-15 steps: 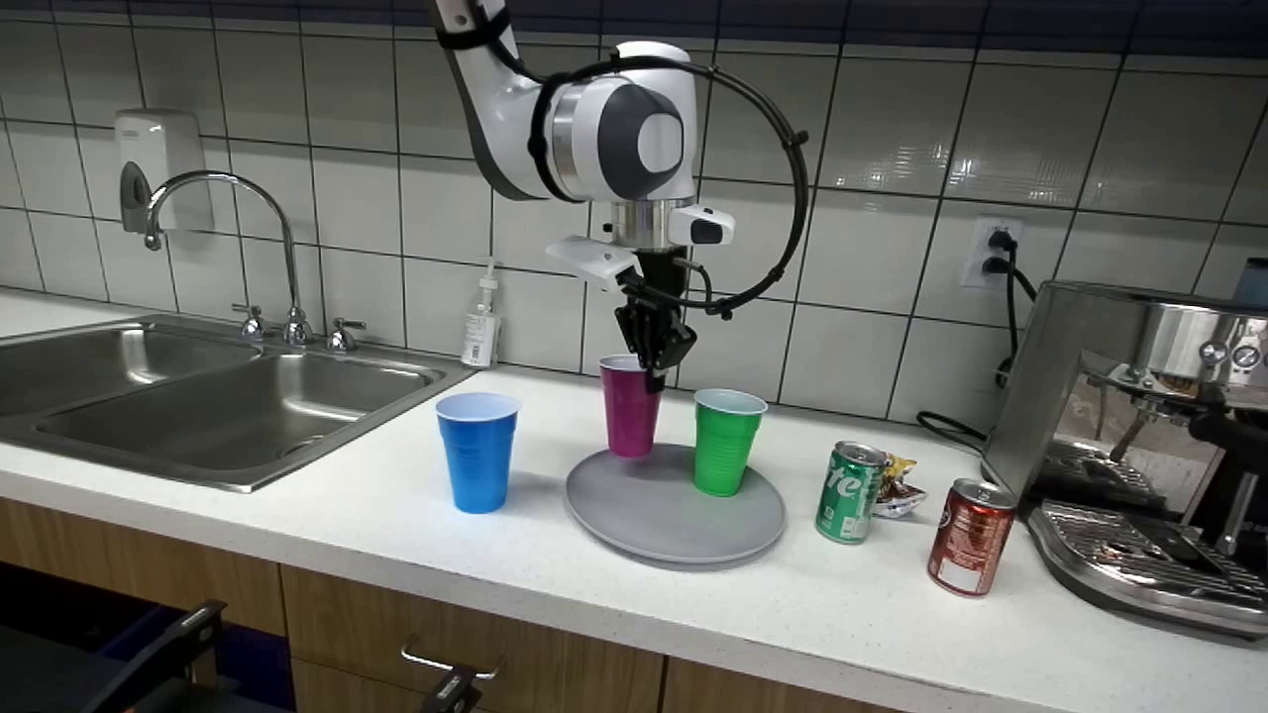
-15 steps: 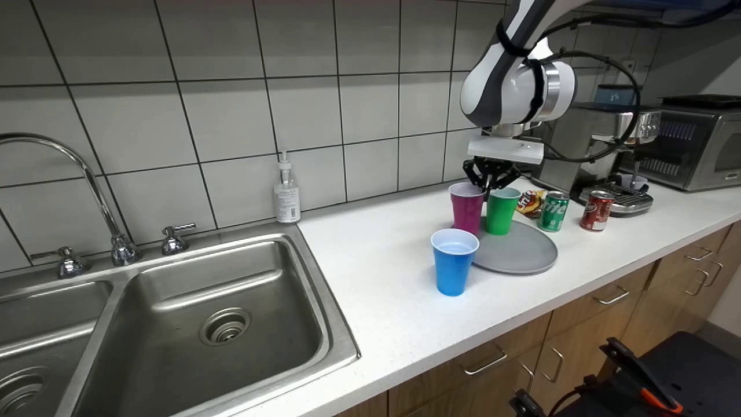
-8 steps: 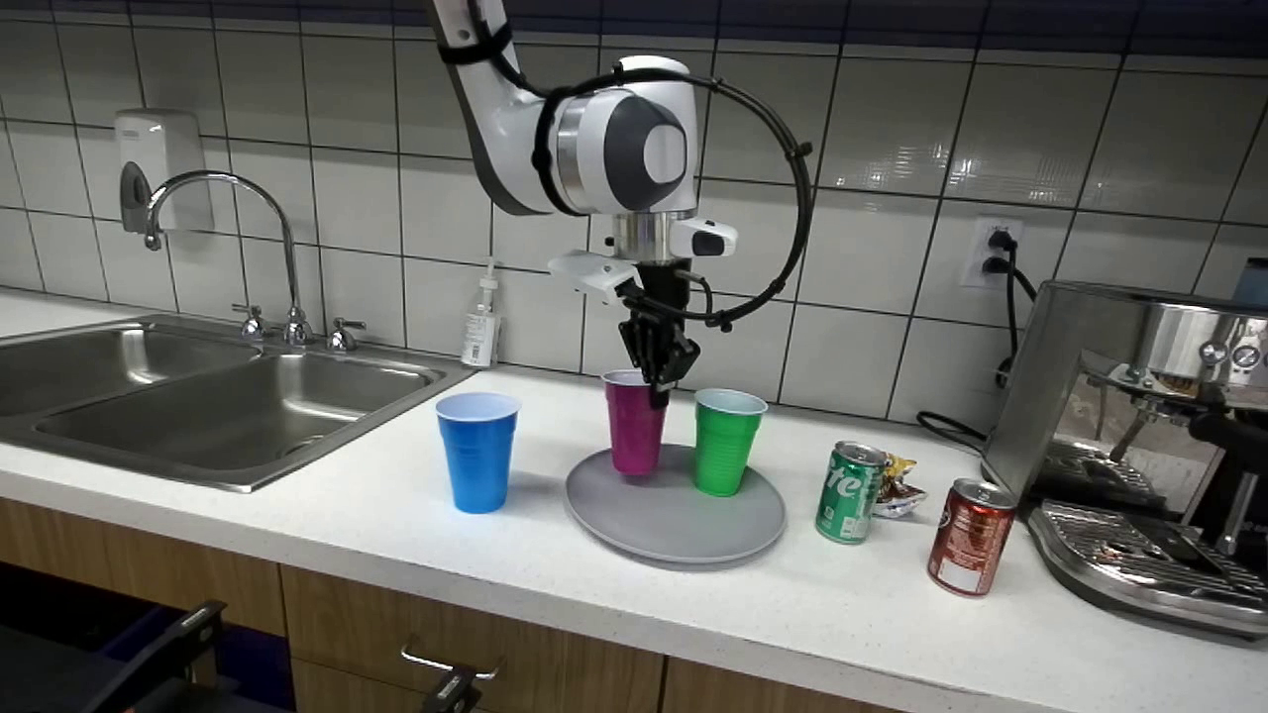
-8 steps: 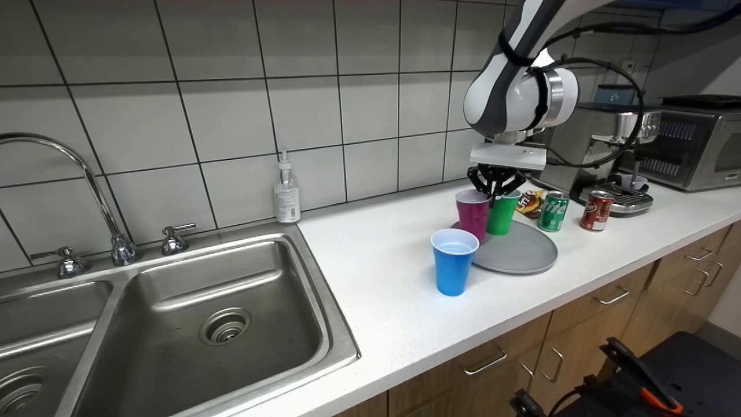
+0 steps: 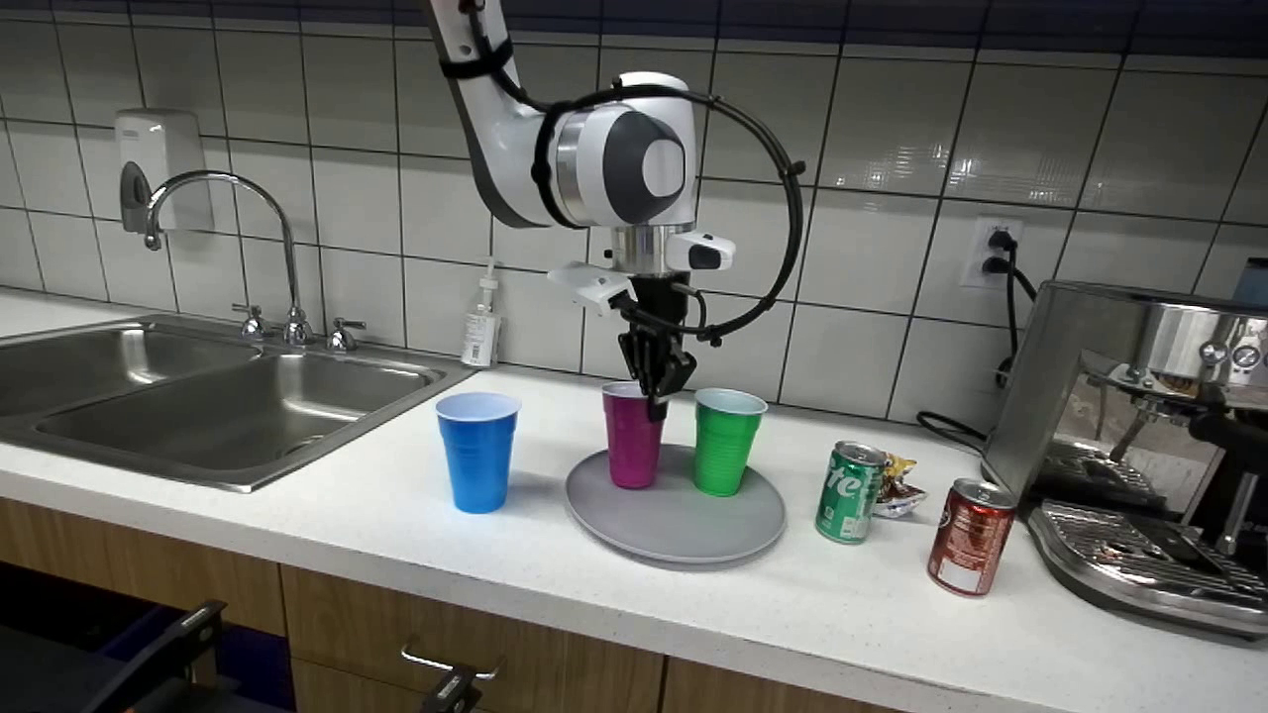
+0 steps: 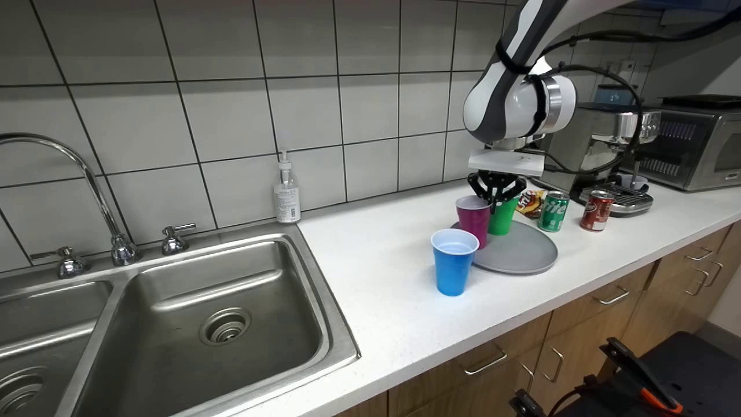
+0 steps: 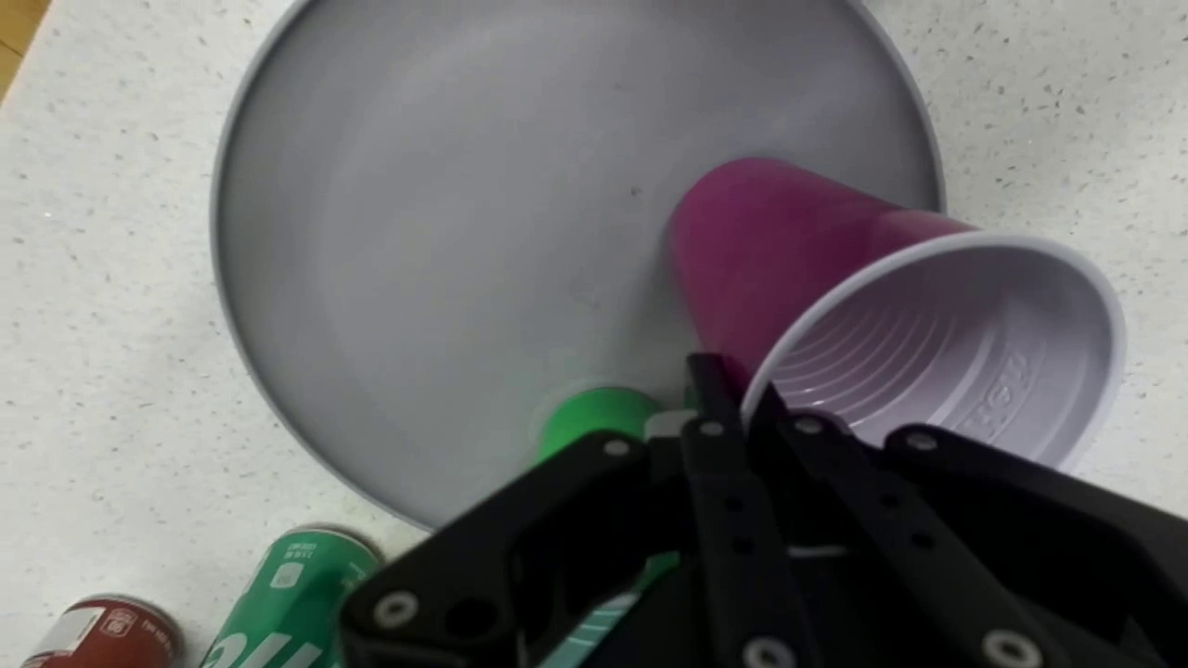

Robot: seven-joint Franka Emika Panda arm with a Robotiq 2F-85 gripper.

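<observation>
My gripper [image 5: 656,408] is shut on the rim of a magenta cup [image 5: 632,441]. In the wrist view one finger is outside the cup wall and the other inside its white interior [image 7: 974,343]. The cup stands close to upright over the grey round plate [image 5: 684,540], near the plate's edge. Whether its base touches the plate I cannot tell. A green cup [image 5: 728,451] stands on the same plate beside the gripper, partly hidden by the jaws in the wrist view. Off the plate, on the counter, stands a blue cup [image 6: 452,263].
A green can [image 5: 852,495], a red can [image 5: 973,540] and a shiny snack bag [image 6: 529,204] are beside the plate. Beyond them stands a coffee machine [image 5: 1119,396]. The sink [image 6: 322,289] lies on the opposite side, with a soap bottle [image 5: 480,332] by the tiled wall.
My gripper and the magenta cup have come down toward the plate, with a slight shift toward the counter's front. The other cups, the cans and the plate stay put.
</observation>
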